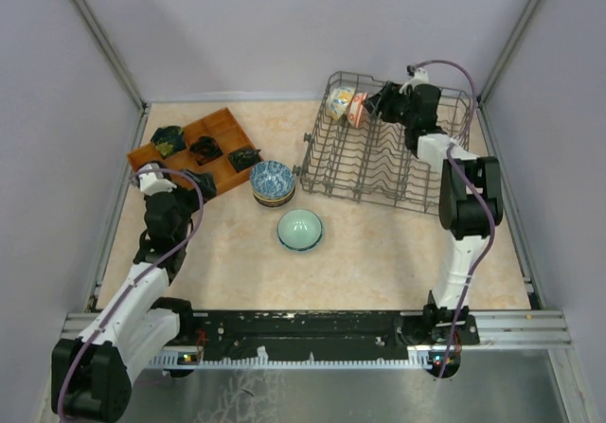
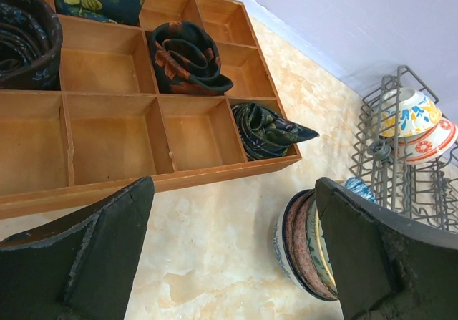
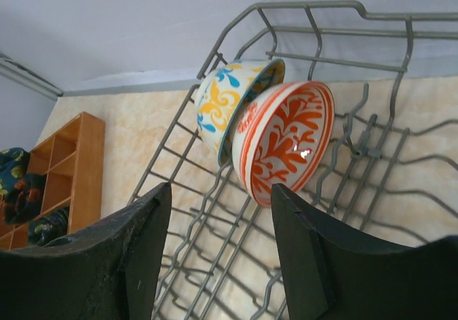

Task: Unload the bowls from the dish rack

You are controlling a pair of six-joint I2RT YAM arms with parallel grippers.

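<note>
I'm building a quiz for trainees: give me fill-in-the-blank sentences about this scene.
The dish rack holds ___ bowls. The pale teal bowl sits in another bowl on the ___. The right gripper, facing the orange bowl, is ___.
Missing: two; table; open.

The rack (image 1: 398,172) is grey. The swirl bowl (image 3: 222,102) is cream with yellow and blue, the frond bowl (image 3: 286,137) white with orange-red; the plain bowl (image 1: 300,229) is pale teal.
</note>
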